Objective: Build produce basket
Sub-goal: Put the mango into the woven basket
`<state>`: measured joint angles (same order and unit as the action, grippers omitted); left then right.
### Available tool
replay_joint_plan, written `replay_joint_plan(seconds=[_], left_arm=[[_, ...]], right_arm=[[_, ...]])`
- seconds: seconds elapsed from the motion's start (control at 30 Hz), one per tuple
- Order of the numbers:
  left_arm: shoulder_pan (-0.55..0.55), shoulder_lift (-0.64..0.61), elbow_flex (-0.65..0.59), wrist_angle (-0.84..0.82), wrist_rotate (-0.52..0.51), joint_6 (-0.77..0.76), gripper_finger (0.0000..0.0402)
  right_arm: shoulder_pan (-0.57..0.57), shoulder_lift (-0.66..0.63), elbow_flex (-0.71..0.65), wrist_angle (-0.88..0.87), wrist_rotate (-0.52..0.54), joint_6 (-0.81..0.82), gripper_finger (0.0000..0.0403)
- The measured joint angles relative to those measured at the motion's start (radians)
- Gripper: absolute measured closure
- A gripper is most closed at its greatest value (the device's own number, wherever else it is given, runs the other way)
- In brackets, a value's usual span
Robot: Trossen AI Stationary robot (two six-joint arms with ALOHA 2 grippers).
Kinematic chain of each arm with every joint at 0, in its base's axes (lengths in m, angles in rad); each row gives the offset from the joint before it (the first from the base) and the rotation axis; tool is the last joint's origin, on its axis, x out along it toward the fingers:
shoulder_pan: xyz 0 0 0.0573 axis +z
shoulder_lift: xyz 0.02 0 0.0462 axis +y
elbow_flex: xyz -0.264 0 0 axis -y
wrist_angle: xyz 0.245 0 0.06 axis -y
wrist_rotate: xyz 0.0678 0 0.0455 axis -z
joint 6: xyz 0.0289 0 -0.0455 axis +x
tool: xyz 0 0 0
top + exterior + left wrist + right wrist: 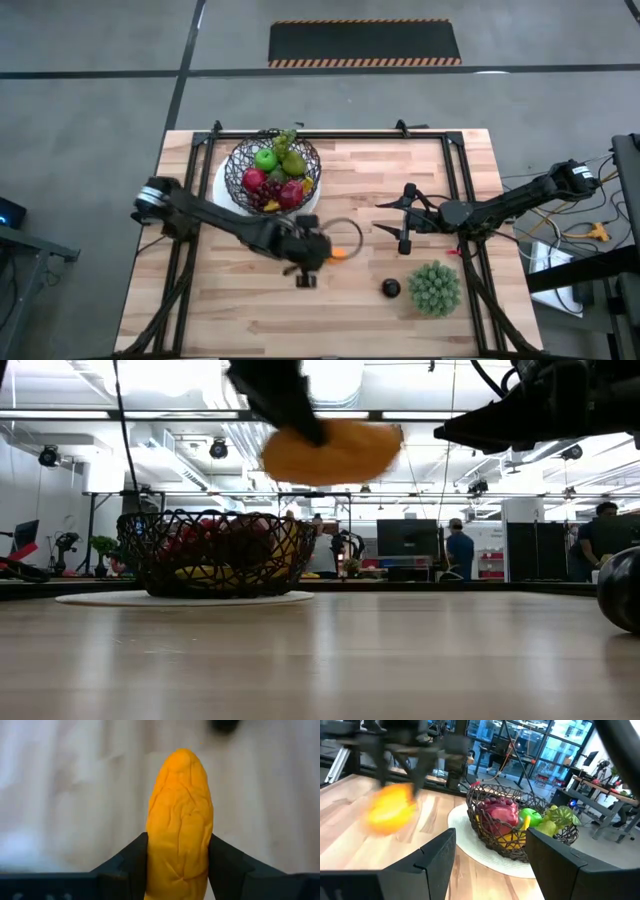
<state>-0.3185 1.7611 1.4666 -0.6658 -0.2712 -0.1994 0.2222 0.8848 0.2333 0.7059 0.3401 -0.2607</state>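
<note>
the orange piece [180, 820] is clamped across its middle between the fingers of the left gripper [322, 252] and is held clear above the table [420, 180], right of and nearer than the basket [275, 172]. it is judged light and slightly yielding (its wrinkled skin should grip well). its long axis is pointed straight ahead of the gripper, away from the wrist. the right gripper [404, 214], its fingers apart and empty, is parked at the right.
</note>
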Motion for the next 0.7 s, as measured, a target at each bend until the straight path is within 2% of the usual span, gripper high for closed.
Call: replay_joint_plan(seconds=[0.17,0.33,0.5,0.7], left_arm=[[0.056,-0.145,-0.051,-0.147,-0.123,0.050,0.0259],[0.154,-0.293,-0.167,-0.156,-0.167,0.101,0.0259],[0.297,-0.427,-0.283,-0.154,-0.213,0.136,0.0259],[0.508,-0.528,-0.373,-0.140,-0.218,0.134,0.0259]], right_arm=[[0.000,0.000,0.000,0.002,0.000,0.000,0.0177],[0.000,0.000,0.001,0.002,0.000,0.000,0.0177],[0.000,0.000,0.001,0.005,0.000,0.010,0.0177],[0.000,0.000,0.002,0.010,0.001,0.011,0.0177]])
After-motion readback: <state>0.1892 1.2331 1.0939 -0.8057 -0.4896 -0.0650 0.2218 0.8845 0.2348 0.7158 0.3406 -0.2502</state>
